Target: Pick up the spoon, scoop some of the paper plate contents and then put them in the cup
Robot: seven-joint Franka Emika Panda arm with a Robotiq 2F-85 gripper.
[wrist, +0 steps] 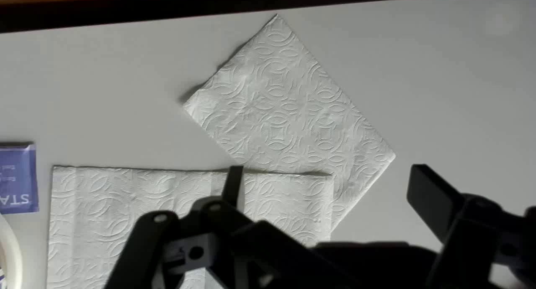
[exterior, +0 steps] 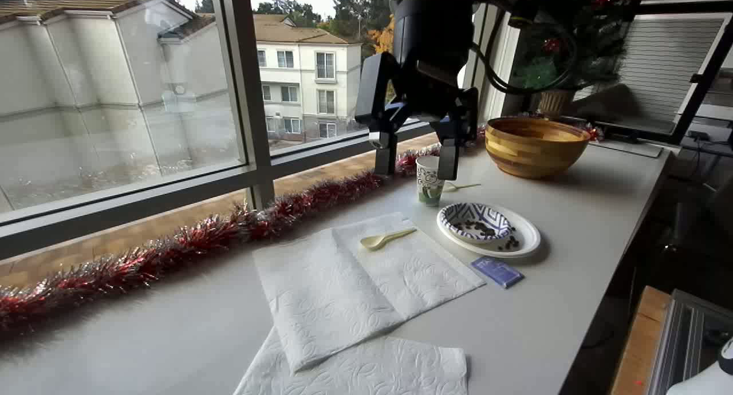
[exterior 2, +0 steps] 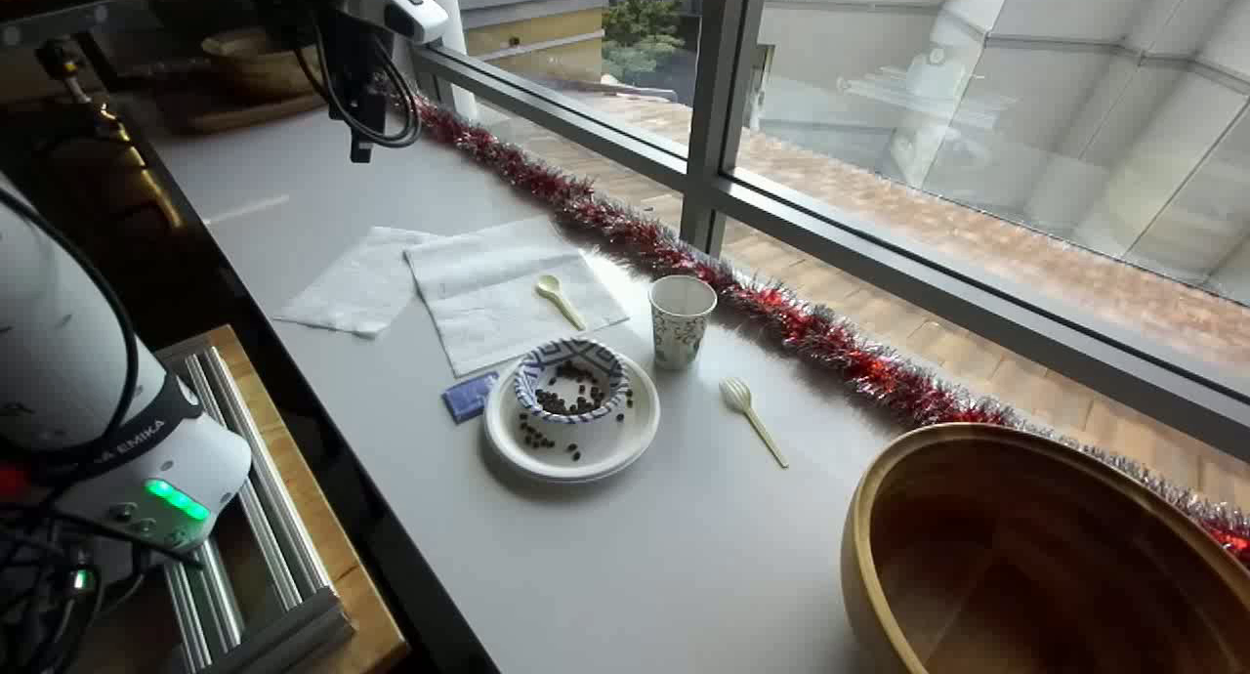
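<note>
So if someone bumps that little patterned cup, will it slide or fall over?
The cup would probably tip easily, since it stands taller than wide and narrows toward its base. It looks thin-walled, so it is likely light and may buckle if squeezed. A gentle push low down might slide it, as the table looks smooth.

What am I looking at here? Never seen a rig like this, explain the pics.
A robot arm ending in a black gripper, open and holding nothing. Two pictures come from cameras standing outside it; the third is the wrist camera's, looking down. On the white table lie paper towels, with a pale spoon on one. There's also a purple packet, a paper plate carrying a patterned bowl, dark bits in both, a printed cup, another pale utensil and a wooden bowl. Red tinsel runs along one side.
</note>
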